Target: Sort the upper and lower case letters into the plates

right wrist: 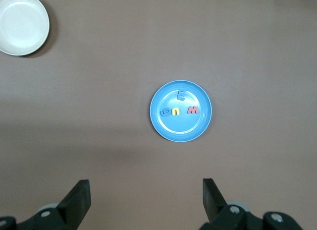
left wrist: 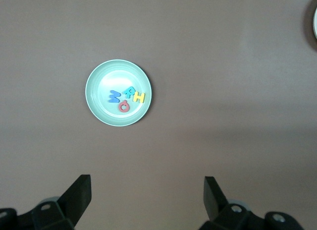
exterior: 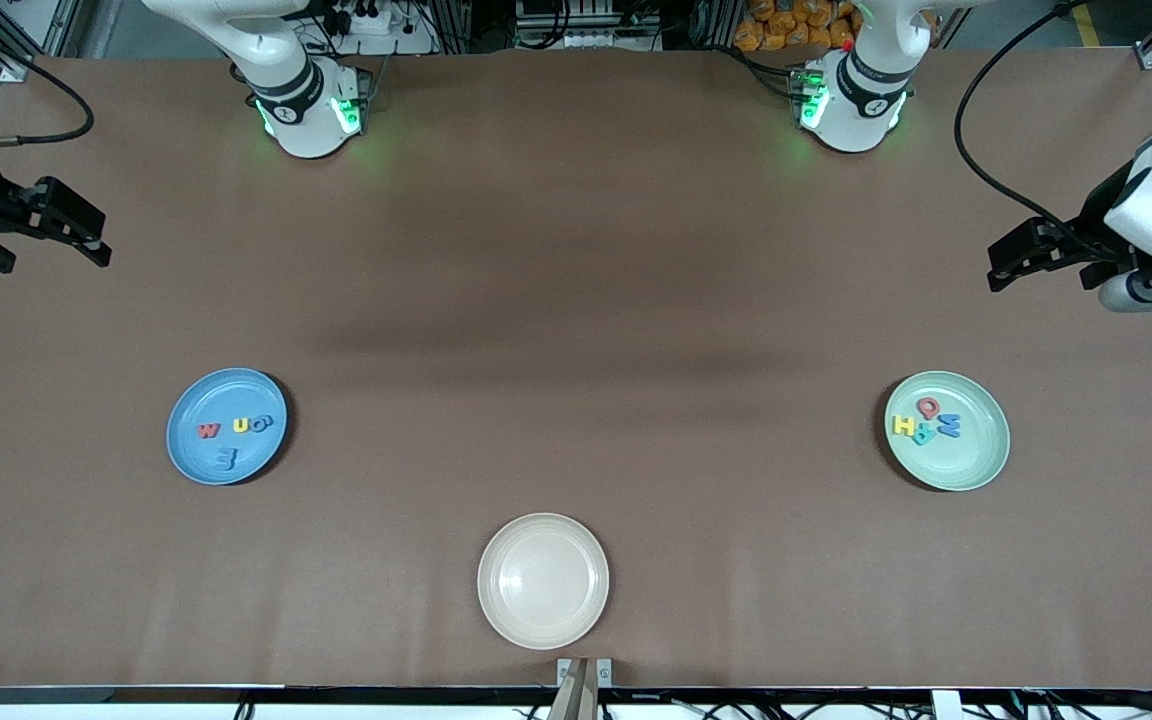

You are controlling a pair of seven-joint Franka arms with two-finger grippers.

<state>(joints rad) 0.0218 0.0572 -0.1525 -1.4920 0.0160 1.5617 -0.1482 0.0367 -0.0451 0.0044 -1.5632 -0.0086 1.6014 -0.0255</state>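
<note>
Front view | your left end effector (exterior: 1004, 268) and right end effector (exterior: 86, 240) are waiting, fingers apart | letters (exterior: 926, 422) are looking light, flimsy; pinch edges.

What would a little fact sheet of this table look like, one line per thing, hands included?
blue plate: toward the right arm's end, four letters in it: red, yellow and two blue
mint green plate: toward the left arm's end, four letters in it: yellow, teal, blue, red
cream-white plate: nearest the front camera, between the other two, nothing in it
loose letters on table: none visible
left gripper: open, empty, above the table near the mint green plate
right gripper: open, empty, above the table near the blue plate
</note>
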